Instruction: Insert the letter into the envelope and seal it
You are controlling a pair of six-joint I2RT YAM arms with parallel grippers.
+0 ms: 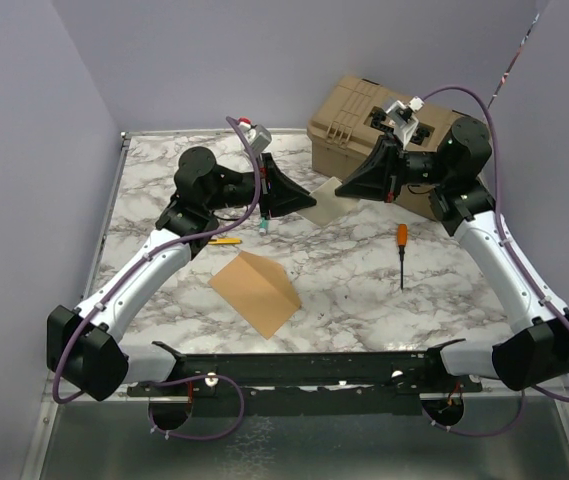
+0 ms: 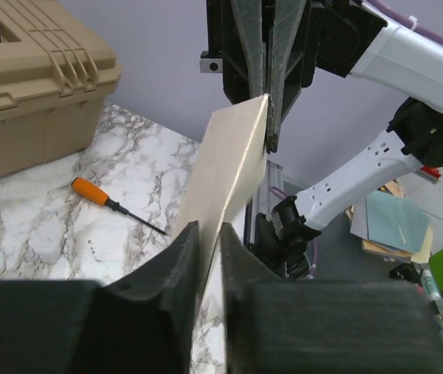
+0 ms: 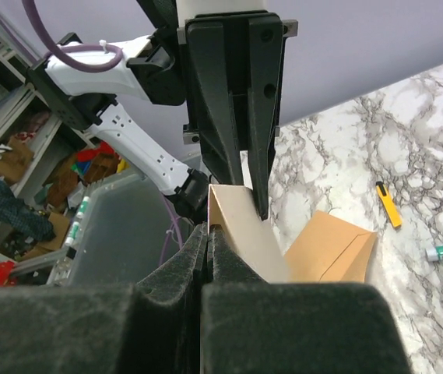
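Jaws of the right gripper point(image 3: 208, 231) are clamped on one edge of the letter point(image 2: 225, 164), which is held in the air. The left gripper point(image 2: 209, 231) stands narrow around the opposite edge; we cannot tell whether it pinches. We find the envelope point(image 1: 256, 292) on the table point(image 1: 444, 290), well apart, unfilled. Insertion and sealing remain. We judge the screwdriver point(image 1: 401, 250) and case point(image 1: 364, 125) no obstruction.

The letter point(image 1: 326, 208) hangs above the table point(image 1: 364, 290), between the left gripper point(image 1: 299, 200) and the right gripper point(image 1: 349, 188). The envelope point(image 1: 256, 292) lies nearer the bases, a screwdriver point(image 1: 401, 250) to its right, a case point(image 1: 364, 125) behind at the right.
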